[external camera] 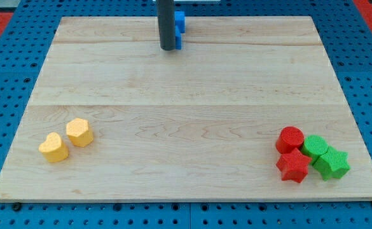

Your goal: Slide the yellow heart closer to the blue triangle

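Note:
A yellow heart (pixel 53 147) lies near the view's bottom left of the wooden board (pixel 186 114), touching a yellow hexagon-like block (pixel 79 132) just to its upper right. A blue block (pixel 180 27), its shape mostly hidden behind the rod, sits at the view's top centre. My tip (pixel 168 48) stands at the top centre, right against the blue block's left side and far from the yellow heart.
A cluster at the view's bottom right: a red cylinder (pixel 290 138), a red star (pixel 293 166), a green hexagon-like block (pixel 315 147) and a green star (pixel 331 164). The board's edges border a blue perforated table.

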`<state>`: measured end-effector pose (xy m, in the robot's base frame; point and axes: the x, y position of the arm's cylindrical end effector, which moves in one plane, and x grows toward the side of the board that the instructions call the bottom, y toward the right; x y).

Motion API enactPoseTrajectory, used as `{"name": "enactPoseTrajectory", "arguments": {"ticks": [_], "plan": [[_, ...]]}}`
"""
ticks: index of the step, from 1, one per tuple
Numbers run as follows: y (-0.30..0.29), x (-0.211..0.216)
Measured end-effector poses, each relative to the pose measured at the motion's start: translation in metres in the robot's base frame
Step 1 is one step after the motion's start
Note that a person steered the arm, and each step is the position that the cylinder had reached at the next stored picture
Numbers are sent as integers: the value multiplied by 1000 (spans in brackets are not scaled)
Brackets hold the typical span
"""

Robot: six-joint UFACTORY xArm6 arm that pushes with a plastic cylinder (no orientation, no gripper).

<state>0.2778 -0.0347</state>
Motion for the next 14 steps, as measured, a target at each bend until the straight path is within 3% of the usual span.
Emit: {"name": "enactPoseTrajectory", "arguments": {"ticks": [2,3,5,7,8,13,14], "plan": [[12,-17],[-34,34],[-234,142],[-239,285],[-205,297],[-130,107],[-90,91]]}}
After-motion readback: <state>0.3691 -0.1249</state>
